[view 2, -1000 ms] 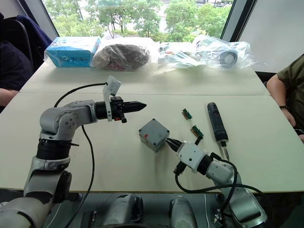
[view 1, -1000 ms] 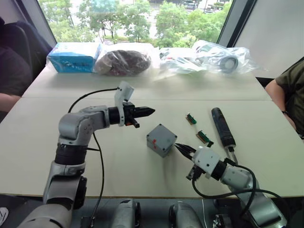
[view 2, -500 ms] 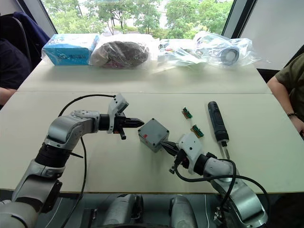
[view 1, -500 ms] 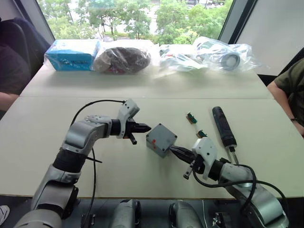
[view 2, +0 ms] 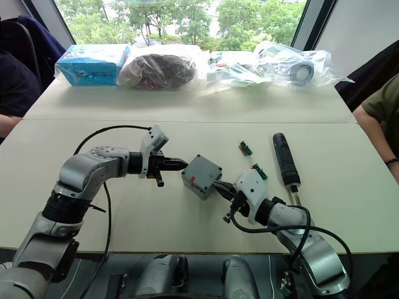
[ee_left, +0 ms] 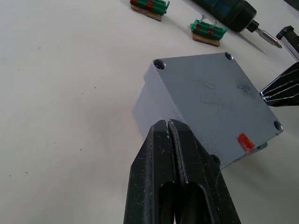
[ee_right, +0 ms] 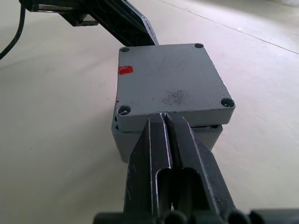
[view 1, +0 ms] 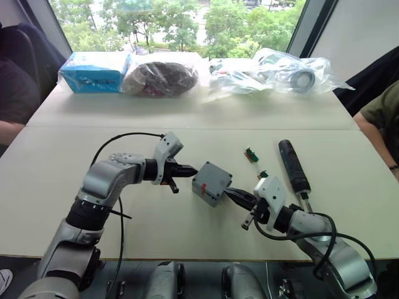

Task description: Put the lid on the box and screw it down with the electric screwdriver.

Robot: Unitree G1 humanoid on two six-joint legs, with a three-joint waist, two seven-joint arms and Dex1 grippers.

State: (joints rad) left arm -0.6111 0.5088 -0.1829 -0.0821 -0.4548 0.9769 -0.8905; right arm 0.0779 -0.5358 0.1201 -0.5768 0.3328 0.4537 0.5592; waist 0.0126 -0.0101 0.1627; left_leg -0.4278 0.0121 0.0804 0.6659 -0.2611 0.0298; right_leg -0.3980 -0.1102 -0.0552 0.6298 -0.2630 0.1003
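Centrally on the pale table point(view 1: 56, 180): the box point(view 1: 212, 182), grey, with the lid point(ee_right: 170, 84) lying askew on top, not yet seated, a red mark point(ee_right: 125, 70) near one corner and empty screw holes at all four corners. Left gripper point(view 1: 190, 169) at the box's left side, fingers pressed together, tips at or touching the box wall in the left wrist view. Right gripper point(view 1: 235, 195) at the box's near-right side, fingers likewise closed with nothing between them, tips against the seam of lid and box in the right wrist view. To the right of the box, well apart: the electric screwdriver point(view 1: 293, 166), lying flat, bit toward the near edge. Between box and screwdriver: two small green terminal blocks point(ee_left: 208, 31). Along the far edge: a blue packet point(view 1: 95, 71) and several plastic bags point(view 1: 274, 71).
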